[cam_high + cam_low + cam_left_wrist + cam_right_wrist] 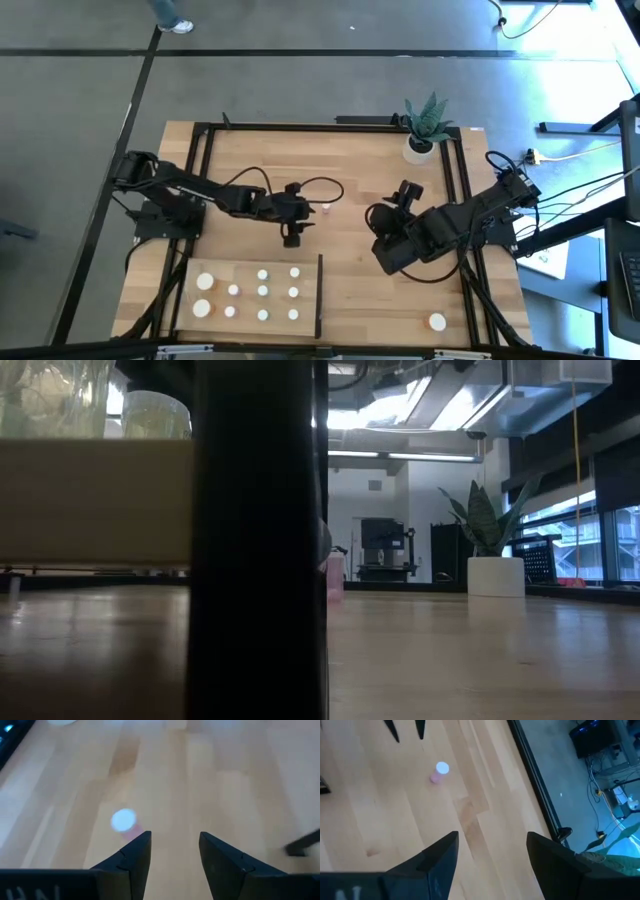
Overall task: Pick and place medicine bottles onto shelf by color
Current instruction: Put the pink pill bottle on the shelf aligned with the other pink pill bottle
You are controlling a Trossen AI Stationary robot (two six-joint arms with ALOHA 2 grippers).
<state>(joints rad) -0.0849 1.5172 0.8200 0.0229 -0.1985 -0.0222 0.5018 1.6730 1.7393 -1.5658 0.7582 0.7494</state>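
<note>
A small pink bottle (326, 209) with a white cap stands upright on its base on the tabletop; it also shows in the left wrist view (125, 822) and the right wrist view (440, 771). My left gripper (291, 237) is open and empty, hanging over the table just left of this bottle (175, 855). My right gripper (405, 191) is open and empty, farther to the bottle's right (492, 855). The shelf (220, 270) lies at the near left, its black strip (320, 295) on the right edge. Several white-capped bottles (263, 292) stand on it.
Another white-capped bottle (437, 321) stands alone near the table's near right corner. A white pot with a spiky plant (424, 135) stands at the far right. Black rails (462, 230) frame the tabletop. In the low view the shelf's black strip (260, 540) blocks much of the picture.
</note>
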